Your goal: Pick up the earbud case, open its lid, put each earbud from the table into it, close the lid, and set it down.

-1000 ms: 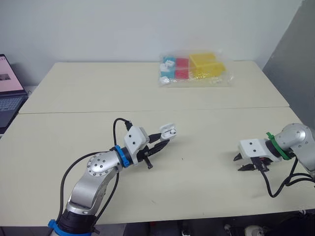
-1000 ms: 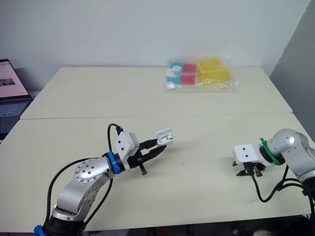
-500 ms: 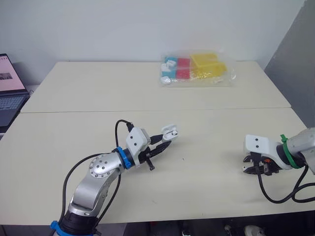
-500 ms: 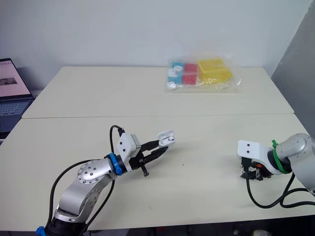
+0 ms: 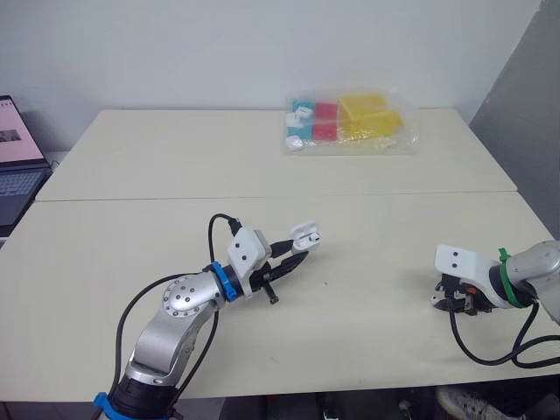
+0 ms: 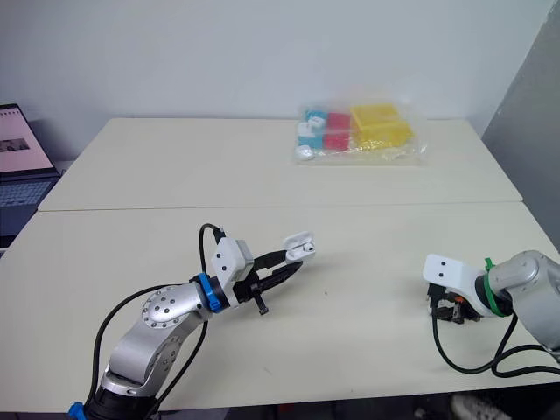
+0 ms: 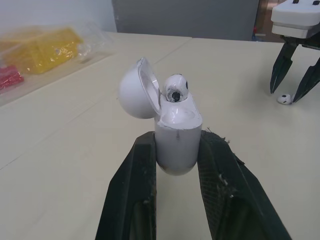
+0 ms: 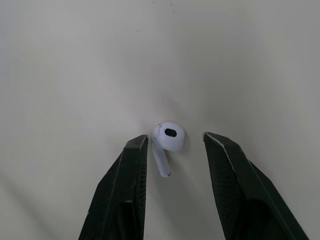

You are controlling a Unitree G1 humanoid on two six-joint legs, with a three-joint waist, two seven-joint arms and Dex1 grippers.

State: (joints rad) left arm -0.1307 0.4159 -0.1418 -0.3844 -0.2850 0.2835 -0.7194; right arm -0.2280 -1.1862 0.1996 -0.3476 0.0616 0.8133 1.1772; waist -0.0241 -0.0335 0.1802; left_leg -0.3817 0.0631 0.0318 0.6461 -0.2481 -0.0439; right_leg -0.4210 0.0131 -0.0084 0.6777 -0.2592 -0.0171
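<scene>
At frame centre the open-lidded earbud case, with a seated bud, is clamped in the left gripper, while at lower right the last earbud is straddled by the spread right gripper, a gentle pinch being judged due next.

Desk was plain cream. Earbud case: glossy white, lid interior pale grey. Earbud in case was white with a black spot; earbud on desk white, black oval port. Fingers were black, finely textured. Bag, upper centre: clear, contents yellow, red, cyan. Blue band lower left; green band lower right. Laptop screen, left edge, showed pink.
</scene>
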